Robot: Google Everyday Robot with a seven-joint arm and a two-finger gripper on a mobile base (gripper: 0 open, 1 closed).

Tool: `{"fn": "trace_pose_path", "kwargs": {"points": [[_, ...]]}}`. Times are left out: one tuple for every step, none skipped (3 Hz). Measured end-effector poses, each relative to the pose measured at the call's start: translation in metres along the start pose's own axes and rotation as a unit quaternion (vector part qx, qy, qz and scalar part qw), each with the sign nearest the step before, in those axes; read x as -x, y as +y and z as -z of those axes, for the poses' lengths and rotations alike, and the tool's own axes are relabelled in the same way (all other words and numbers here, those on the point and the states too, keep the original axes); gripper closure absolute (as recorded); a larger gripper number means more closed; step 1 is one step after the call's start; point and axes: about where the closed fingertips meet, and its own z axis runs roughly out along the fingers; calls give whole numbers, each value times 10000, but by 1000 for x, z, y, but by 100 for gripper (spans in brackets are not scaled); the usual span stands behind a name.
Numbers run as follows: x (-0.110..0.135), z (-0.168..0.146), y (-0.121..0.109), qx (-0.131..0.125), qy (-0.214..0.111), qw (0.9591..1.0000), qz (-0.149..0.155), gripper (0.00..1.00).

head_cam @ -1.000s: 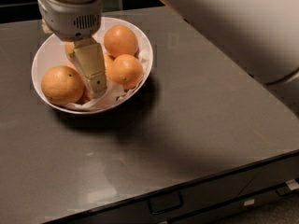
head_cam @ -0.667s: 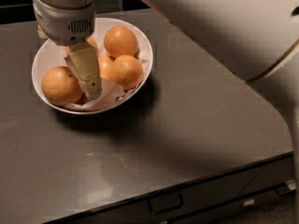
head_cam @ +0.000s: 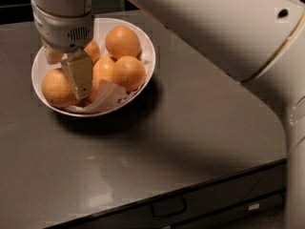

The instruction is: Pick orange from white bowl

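The white bowl (head_cam: 143, 37) stands at the back left of the dark table, lined with crumpled white paper and holding several oranges. The orange (head_cam: 56, 87) lies at the bowl's left side, large and pale yellow-orange. My gripper (head_cam: 66, 69) reaches down into the bowl from above and is open. One beige finger (head_cam: 79, 78) stands just right of the orange, between it and the middle fruits. The other finger (head_cam: 51, 56) shows behind the orange at the upper left. Nothing is gripped.
Other oranges lie at the back (head_cam: 122, 42), at the right (head_cam: 127, 73) and in the middle (head_cam: 102, 69) of the bowl. My large white arm (head_cam: 224, 27) crosses the upper right. The table's front edge has a drawer handle (head_cam: 167, 208).
My gripper has shifted a little to the left inside the bowl, towards the left orange. The bowl and fruits have not moved.
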Motion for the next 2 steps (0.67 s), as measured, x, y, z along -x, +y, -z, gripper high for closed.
{"fn": "trace_pose_path", "kwargs": {"points": [[2, -7, -2, 101, -65, 9999, 67, 44], [3, -11, -3, 149, -101, 9998, 100, 45]]}}
